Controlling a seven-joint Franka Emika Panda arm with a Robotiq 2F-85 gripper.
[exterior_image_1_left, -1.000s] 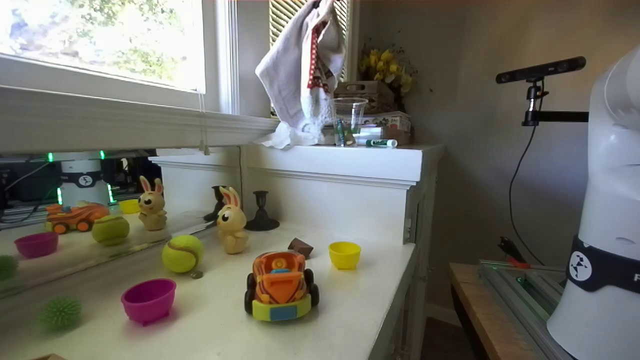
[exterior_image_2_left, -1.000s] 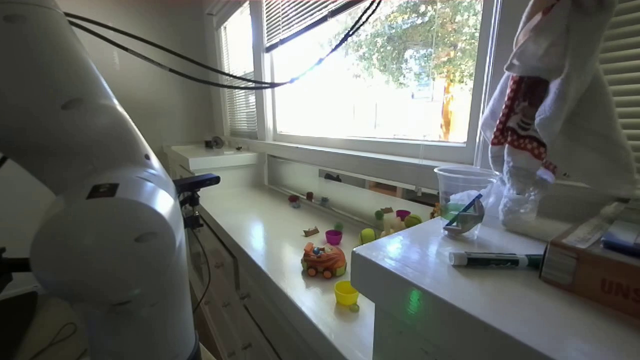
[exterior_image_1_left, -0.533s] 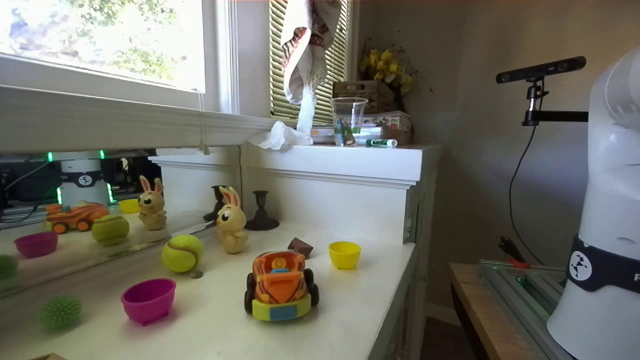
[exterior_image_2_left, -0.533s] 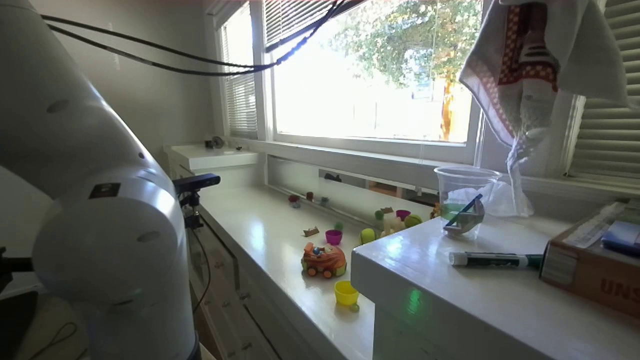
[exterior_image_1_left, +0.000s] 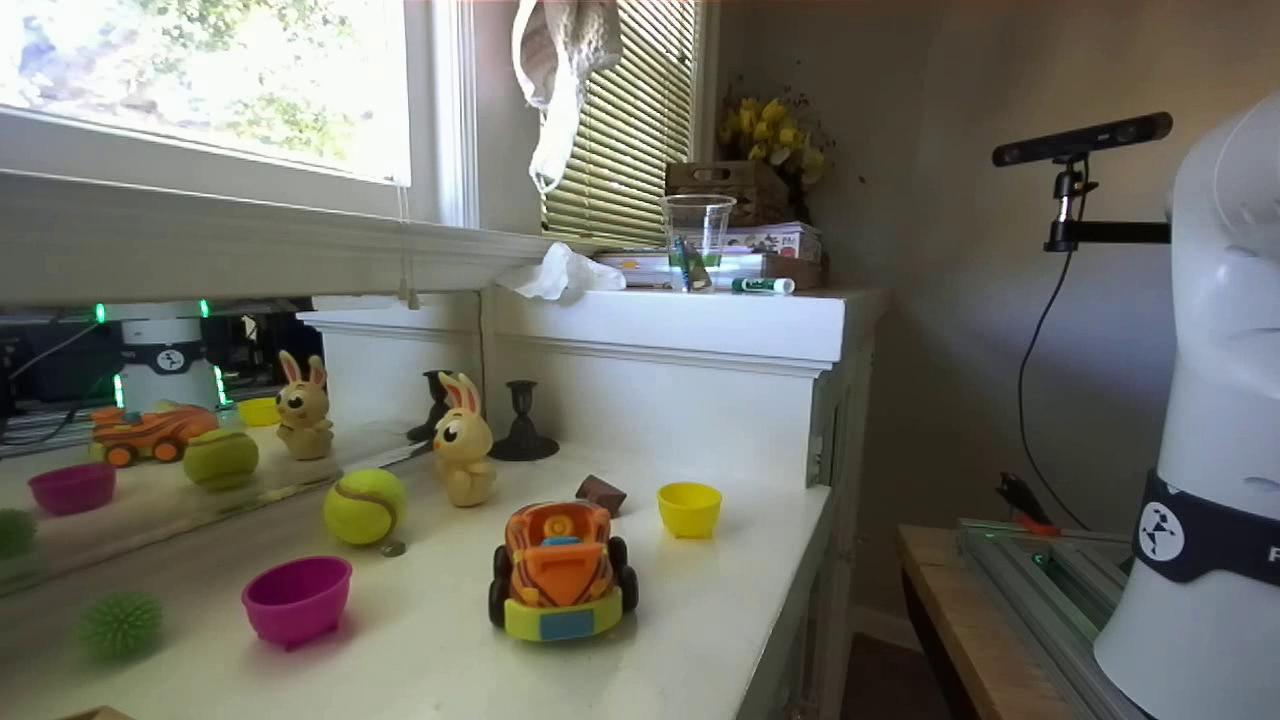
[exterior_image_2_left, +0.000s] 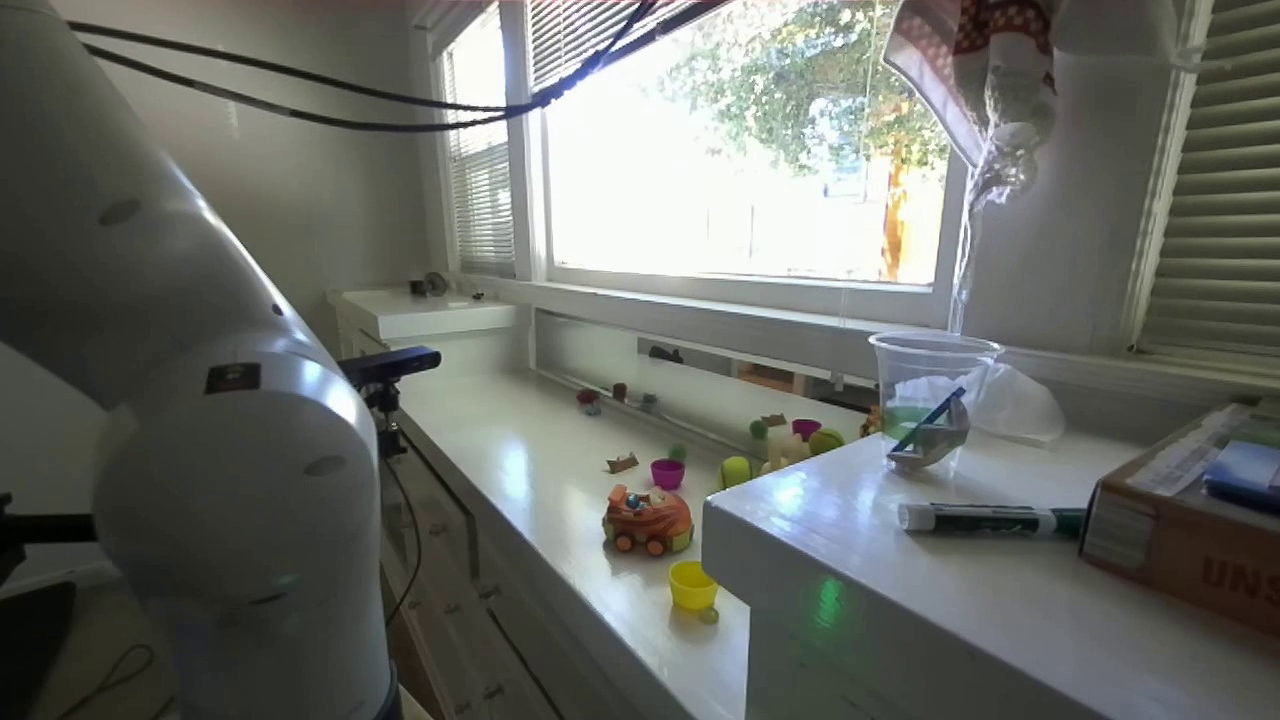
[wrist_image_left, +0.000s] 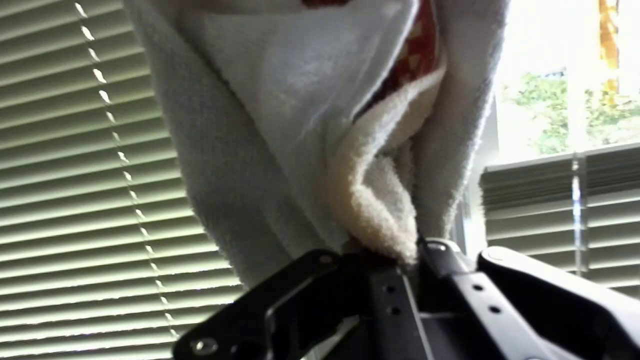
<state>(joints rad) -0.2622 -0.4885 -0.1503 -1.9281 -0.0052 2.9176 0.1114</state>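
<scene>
My gripper (wrist_image_left: 414, 256) is shut on a white towel with red patterned trim (wrist_image_left: 300, 75), pinching a fold of it at the fingertips in the wrist view. In both exterior views the gripper is above the frame. The towel's lower end hangs there (exterior_image_1_left: 575, 60) (exterior_image_2_left: 985, 70) in front of the window corner and blinds, with a thin twisted white strand trailing below it. A crumpled white translucent piece (exterior_image_1_left: 563, 272) (exterior_image_2_left: 1020, 405) lies on the raised ledge under the towel, also seen behind the cup.
The ledge (exterior_image_2_left: 850, 560) holds a clear cup (exterior_image_1_left: 697, 245), a green marker (exterior_image_1_left: 763, 286) and boxes (exterior_image_2_left: 1190, 510). On the lower counter stand an orange toy car (exterior_image_1_left: 562, 572), yellow cup (exterior_image_1_left: 689, 510), magenta cup (exterior_image_1_left: 298, 600), tennis ball (exterior_image_1_left: 365, 507), toy rabbit (exterior_image_1_left: 464, 450) and candlestick (exterior_image_1_left: 522, 425).
The towel has risen and moved left in both exterior views. Its lower end has lifted off the ledge, while the crumpled white piece stays there. The arm has moved well up and some way sideways.
</scene>
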